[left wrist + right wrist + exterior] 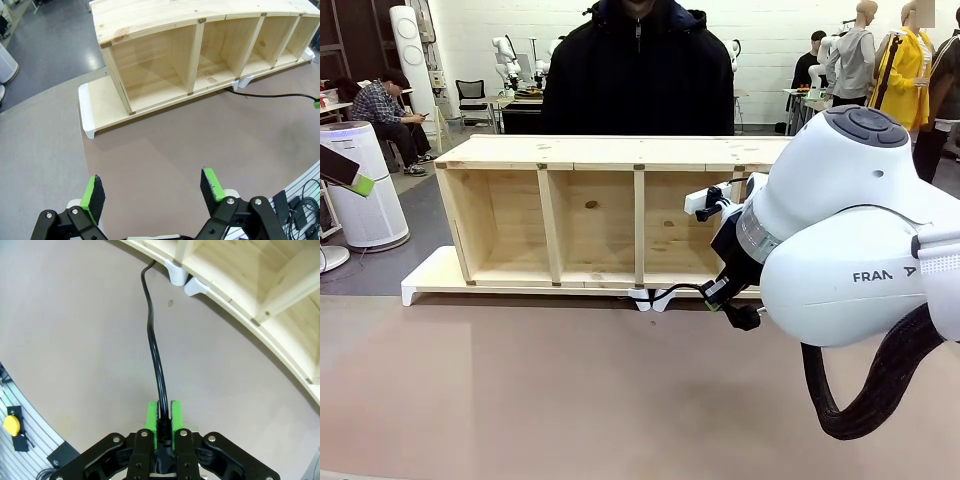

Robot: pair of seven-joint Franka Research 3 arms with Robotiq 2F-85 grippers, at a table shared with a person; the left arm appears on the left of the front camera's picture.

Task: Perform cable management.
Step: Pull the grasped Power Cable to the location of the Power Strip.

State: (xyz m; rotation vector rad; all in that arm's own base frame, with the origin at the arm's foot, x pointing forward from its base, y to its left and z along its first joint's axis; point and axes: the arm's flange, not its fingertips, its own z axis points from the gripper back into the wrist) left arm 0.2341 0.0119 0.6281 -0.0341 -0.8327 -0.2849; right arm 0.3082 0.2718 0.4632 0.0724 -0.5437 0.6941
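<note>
My left gripper (152, 190) hangs at the bottom of its wrist view over the bare brown table (150, 160), fingers spread wide with nothing between them. Above it in that view lies the wooden shelf (150, 20), its open compartments facing me, on a flat board with white feet. In the front view the cable (680, 288) comes out from under that board at the white feet near the middle of the frame and runs a short way right, rising well above the table, to my right gripper (720, 290), which sits low in front of the rightmost compartment. A person (638, 70) stands behind the shelf at the top centre. From the right wrist view, the cable (152, 340) curves down from the upper middle of the frame into my right gripper (162, 412), whose green pads are clamped tight on it. I cannot see the plug; it may be hidden behind the fingers. I judge this to be the pulling or routing step, with the cord gripped and not yet laid in place. The next move calls for a firm grip and a path that avoids snagging the cable on the white foot (177, 275).
</note>
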